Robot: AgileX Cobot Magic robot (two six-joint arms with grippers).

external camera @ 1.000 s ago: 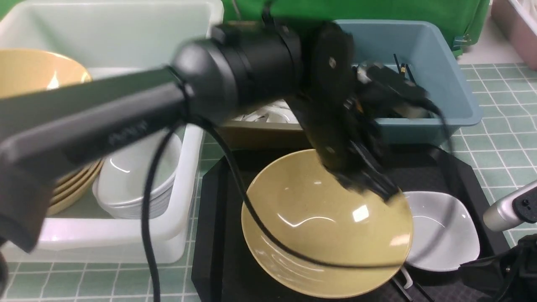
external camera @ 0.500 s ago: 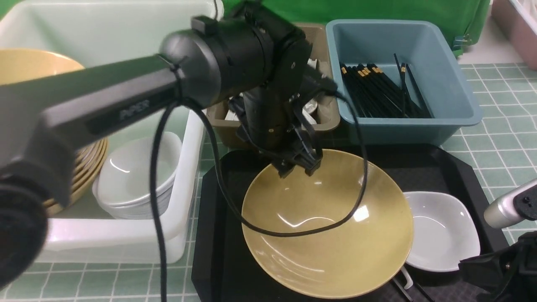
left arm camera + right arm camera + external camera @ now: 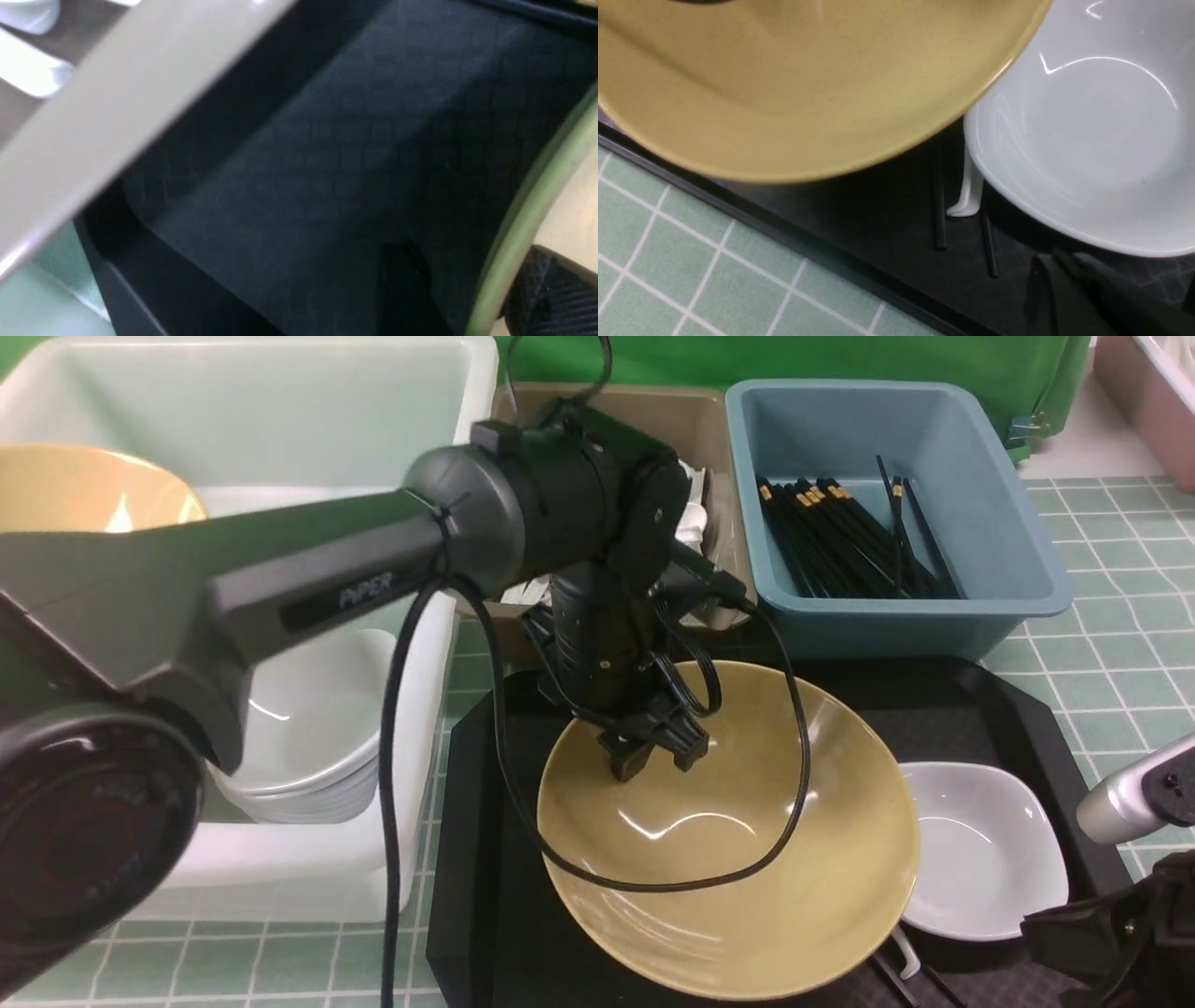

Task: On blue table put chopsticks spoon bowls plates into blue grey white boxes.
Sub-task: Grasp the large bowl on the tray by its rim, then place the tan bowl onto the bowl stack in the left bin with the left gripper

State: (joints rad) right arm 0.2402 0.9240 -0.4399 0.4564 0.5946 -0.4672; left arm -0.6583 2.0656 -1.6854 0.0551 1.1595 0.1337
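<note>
- The left gripper (image 3: 653, 761) has swung back from over the blue box (image 3: 896, 625) side. It has come down on the far rim of the yellow bowl (image 3: 728, 859), lower than half a second ago.
- Its fingers (image 3: 551, 294) are apart and straddle the rim, one inside the bowl, one outside over the black tray (image 3: 476, 859). Going by the left wrist view, they are not clamped yet.
- The yellow bowl has not moved. It sits on the tray, with its rim over the edge of the white dish (image 3: 980, 849).
- Likely meaning: the approach is done. Next would be the pinch, then a carry to the white box (image 3: 280, 868), where matching bowls are stacked.
- The right gripper (image 3: 1102, 933) is parked at the tray's near right corner, same as before. Whether its fingers are apart or together cannot be told.
- A white spoon (image 3: 969, 186) and chopsticks (image 3: 938, 196) lie on the tray, partly under the dishes and not yet sorted.
</note>
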